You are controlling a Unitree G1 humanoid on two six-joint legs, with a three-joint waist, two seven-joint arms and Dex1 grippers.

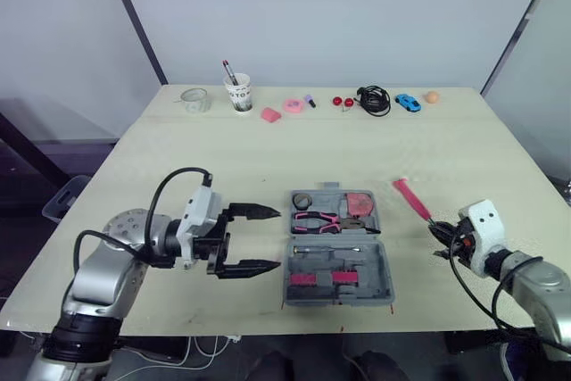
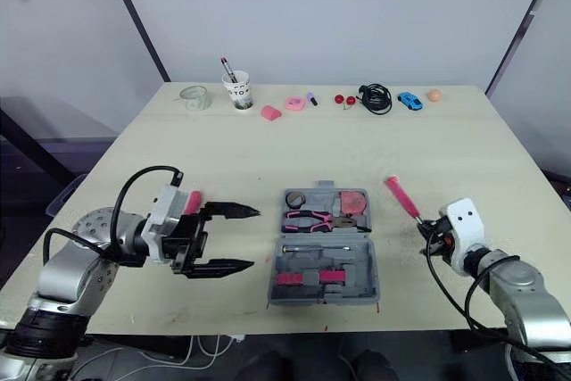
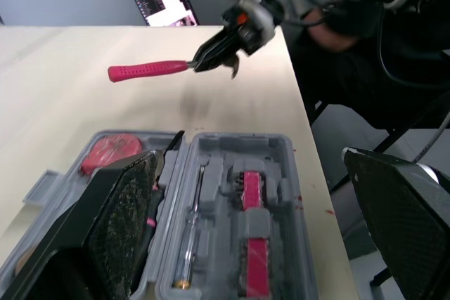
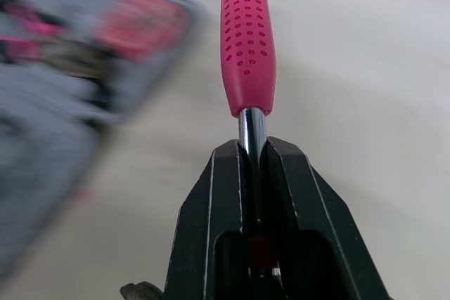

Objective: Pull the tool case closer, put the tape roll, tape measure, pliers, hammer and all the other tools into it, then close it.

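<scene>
Got the tool case (image 1: 384,267) lying open at the near middle of the counter (image 1: 268,149), pliers (image 1: 317,219) tucked in its far half. Just right of it, hammer (image 1: 412,198) clamped by its metal shaft in the right gripper (image 1: 439,234) jaws. Left gripper (image 1: 277,239) just left of the case, jaws wide apart.

The tool case (image 1: 339,260) is grey, with pink and red pieces in its near half; the pliers (image 1: 319,219) have pink-and-black handles; the tape measure (image 1: 359,202) is reddish pink; the tape roll (image 1: 302,200) is dark grey; the hammer (image 4: 247,40) has a hot-pink handle patterned with rows of small dimples and a shiny silver shaft. The left gripper (image 1: 279,238) and right gripper (image 1: 434,232) are black with white housings; the left one's pads (image 3: 130,223) show a fine grey speckle. The table (image 1: 268,153) is pale beige; the cup (image 1: 238,94) is white with dark lettering; the toy car (image 1: 408,103) is blue; the cable (image 1: 374,99) is black.
</scene>
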